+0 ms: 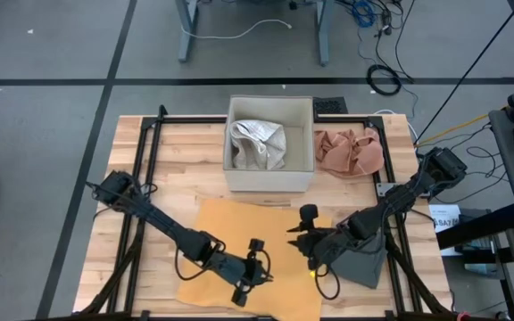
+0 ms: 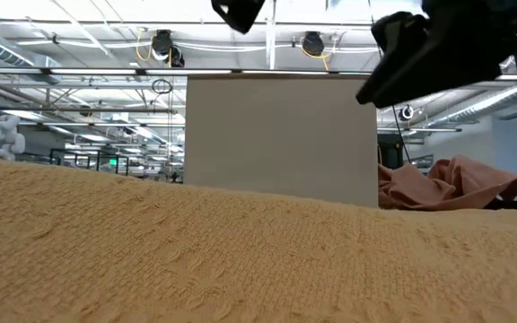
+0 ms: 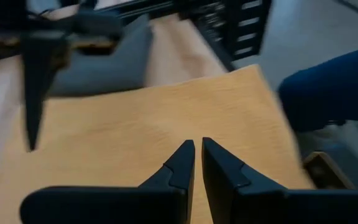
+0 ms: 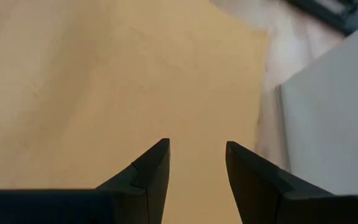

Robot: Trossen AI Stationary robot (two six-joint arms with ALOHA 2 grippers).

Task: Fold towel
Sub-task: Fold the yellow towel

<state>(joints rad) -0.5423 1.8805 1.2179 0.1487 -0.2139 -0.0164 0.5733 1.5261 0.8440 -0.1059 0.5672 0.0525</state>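
A wooden table [image 1: 163,160] stands on a grey floor strewn with cables, and beyond it the low view shows an open workshop hall with ceiling lights. In the high view the mustard-yellow towel [image 1: 239,232] lies spread flat at lower centre of the frame, just below a white box [image 1: 270,174] that holds a crumpled pale cloth [image 1: 259,144]. A pink cloth [image 1: 351,152] is heaped to the right of the box, and a dark grey cloth [image 1: 364,263] lies at the towel's right edge.

The towel looks wholly unfolded, so the fold seems to be at its start: both arms are over it, neither holding an edge. The next move would call for each gripper to come down on an edge or corner, pinch only the top layer, and carry it across evenly.

The left gripper [image 1: 250,272] reaches in from the left, low over the towel's lower middle, with its fingers nearly together and nothing between them in its wrist view. The right gripper [image 1: 309,234] reaches in from the right above the towel's right part, its fingers parted and empty over the cloth.
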